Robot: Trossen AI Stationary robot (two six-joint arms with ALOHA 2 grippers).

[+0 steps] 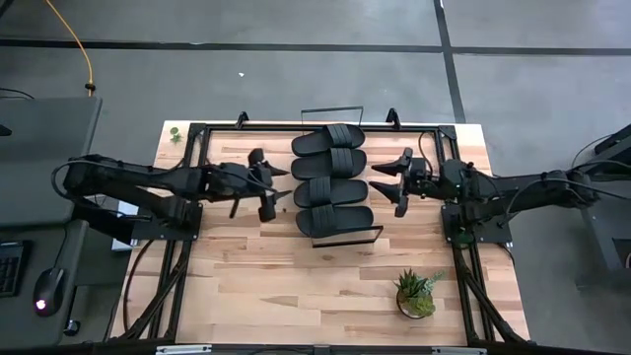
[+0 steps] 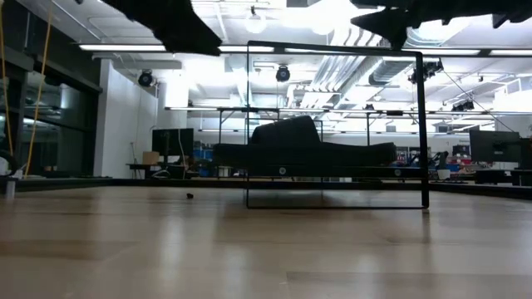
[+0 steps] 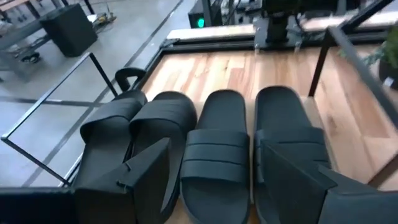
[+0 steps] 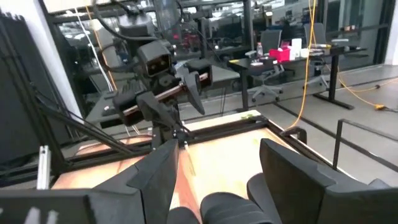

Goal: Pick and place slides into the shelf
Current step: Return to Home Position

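Nearest us, on the right arm's side, one potted plant [image 1: 415, 294] stands on the counter [image 1: 256, 286]. Beyond it, four slides [image 1: 332, 179] lie side by side on the one shelf [image 1: 345, 240]. The left gripper [image 1: 264, 184] and the right gripper [image 1: 399, 182] flank them, both with fingers spread apart.

Both arms stretch inward from opposite sides, held level and raised up. The left gripper [image 1: 266, 184] has its fingers spread wide apart, same deal for the right gripper [image 1: 394, 182], tips pointing at each other.
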